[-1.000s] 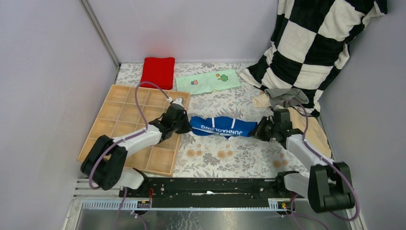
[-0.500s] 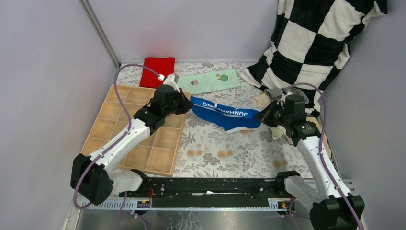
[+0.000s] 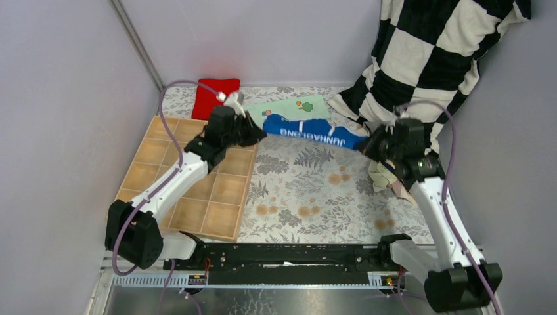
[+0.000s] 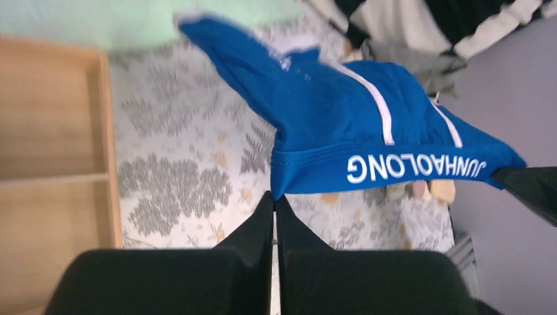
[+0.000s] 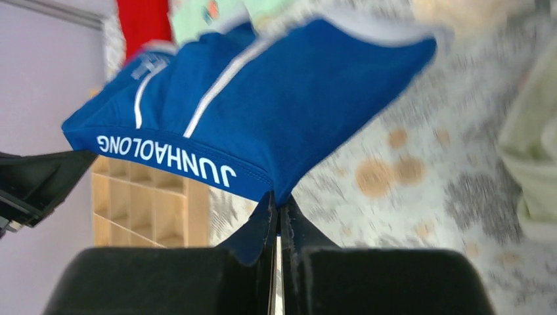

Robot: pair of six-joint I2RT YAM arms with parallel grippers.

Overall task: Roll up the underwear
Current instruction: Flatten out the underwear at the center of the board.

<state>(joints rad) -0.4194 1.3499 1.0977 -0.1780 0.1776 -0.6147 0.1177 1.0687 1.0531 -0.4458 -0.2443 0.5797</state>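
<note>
The blue underwear (image 3: 309,129) covers part of the mint cloth (image 3: 284,108). The checked cloth (image 3: 433,52) runs off the top edge. The right arm (image 3: 435,203) hides part of the pale pile (image 3: 381,177).

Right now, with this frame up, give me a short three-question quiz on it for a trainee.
1. True or false: the blue underwear lies flat on the table.
2. The left gripper and right gripper pinch which part of it? A) a leg opening B) the waistband ends C) nothing
3. What colour is the folded cloth beyond the wooden tray?
Key: 1. False: it is held up off the table, stretched between the two arms. 2. B. 3. Red.
</note>
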